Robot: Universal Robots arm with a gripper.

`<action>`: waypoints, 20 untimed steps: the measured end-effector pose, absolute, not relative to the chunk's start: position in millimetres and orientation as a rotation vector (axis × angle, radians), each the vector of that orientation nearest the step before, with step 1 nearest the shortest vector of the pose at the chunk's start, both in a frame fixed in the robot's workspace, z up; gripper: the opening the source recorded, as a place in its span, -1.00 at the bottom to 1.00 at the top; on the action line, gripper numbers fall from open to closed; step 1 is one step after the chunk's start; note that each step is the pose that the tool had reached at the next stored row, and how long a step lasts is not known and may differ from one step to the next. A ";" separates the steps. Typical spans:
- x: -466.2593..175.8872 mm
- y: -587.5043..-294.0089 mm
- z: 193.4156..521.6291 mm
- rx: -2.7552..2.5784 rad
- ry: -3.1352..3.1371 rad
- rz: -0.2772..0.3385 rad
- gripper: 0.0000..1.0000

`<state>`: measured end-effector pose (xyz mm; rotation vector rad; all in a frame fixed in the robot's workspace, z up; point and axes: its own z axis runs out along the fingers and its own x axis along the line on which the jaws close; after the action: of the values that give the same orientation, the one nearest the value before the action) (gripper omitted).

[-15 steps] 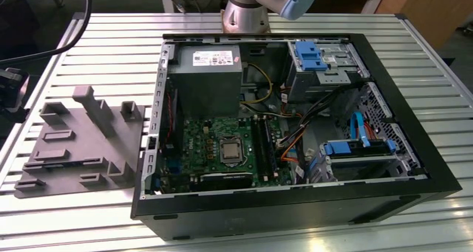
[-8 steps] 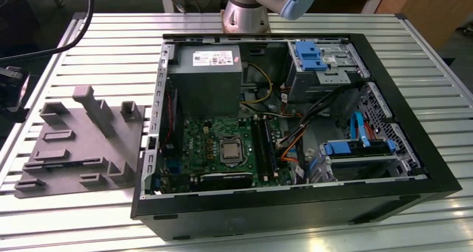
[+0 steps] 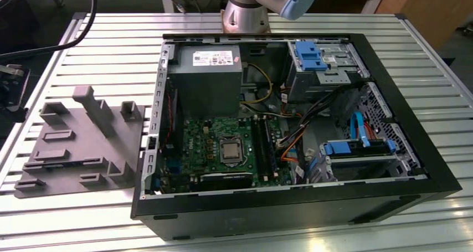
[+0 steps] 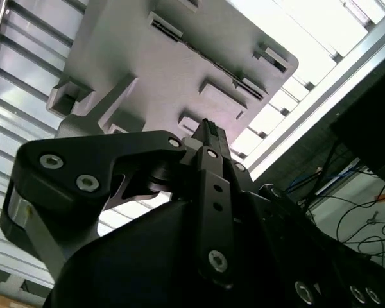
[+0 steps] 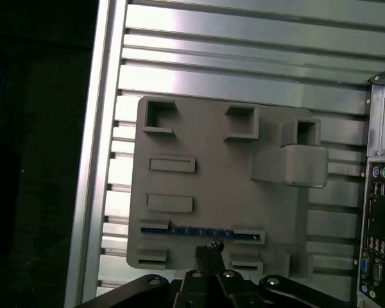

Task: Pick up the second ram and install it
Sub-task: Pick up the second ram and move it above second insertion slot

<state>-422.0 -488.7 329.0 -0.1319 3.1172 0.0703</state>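
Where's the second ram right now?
In the first wrist view, the second ram sits in a slot of the gray tray, right by the hand. That tray is on the exterior view's left, beside the computer case.

I'm working in what looks like a robotics lab or workshop. The surface (image 3: 96,41) is a slatted aluminium-profile bench, and the robot arm's base (image 3: 247,14) stands at its far edge. An opened desktop computer case (image 3: 296,207) lies on its side with the motherboard (image 3: 221,147) bared, next to a grey moulded fixture tray (image 3: 81,147). The first wrist view shows the end effector (image 5: 209,249) as a black mechanical linkage, and in the second wrist view loose wiring (image 4: 356,208) lies beyond the surface.
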 end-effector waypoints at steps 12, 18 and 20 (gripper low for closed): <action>-422.1 -488.7 329.0 -0.302 3.108 0.072 -0.79; -422.3 -488.7 329.0 -0.382 3.100 0.073 -0.79; -422.3 -488.7 329.0 -0.408 3.097 0.073 -0.79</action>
<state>-422.3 -488.7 329.0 -0.4076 3.0973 0.0730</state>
